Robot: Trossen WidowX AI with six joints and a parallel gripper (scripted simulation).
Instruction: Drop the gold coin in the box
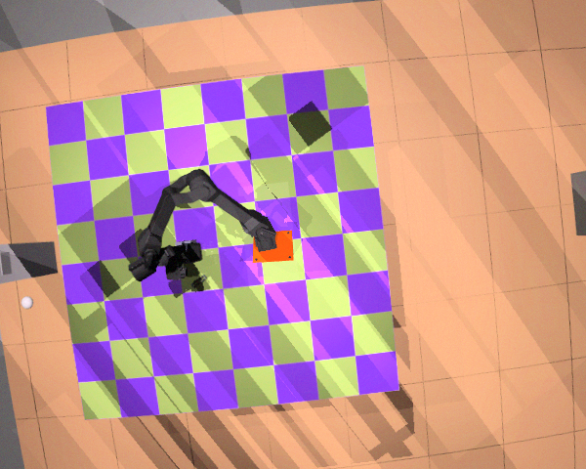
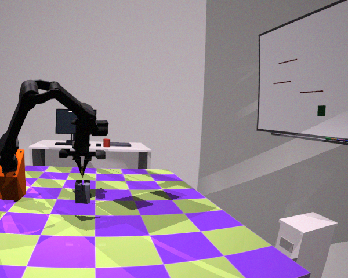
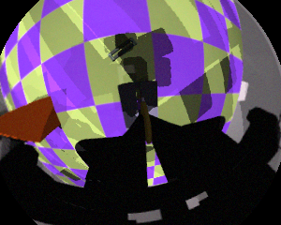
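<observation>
The gold coin (image 2: 82, 172) (image 3: 147, 126) is seen nearly edge-on, upright between the fingertips. My gripper (image 2: 82, 174) (image 3: 142, 116) is shut on it, pointing down. The grey box (image 2: 82, 194) (image 3: 127, 97) stands just below, with a small gap between the coin's lower edge and the lid. The narrow slot shows as a gap in the lid; the coin partly covers it in the wrist view, so exact alignment cannot be told. The shallow holder (image 3: 123, 50) is empty in the wrist view. In the top view the arm hides the coin and the fingertips.
The orange arm base (image 1: 282, 247) (image 2: 6, 186) (image 3: 33, 123) stands on the purple and green checkered table (image 1: 328, 338) (image 2: 120, 251). The holder lies near the box. Dark shadows cross the table around the box. A desk with a monitor is in the background.
</observation>
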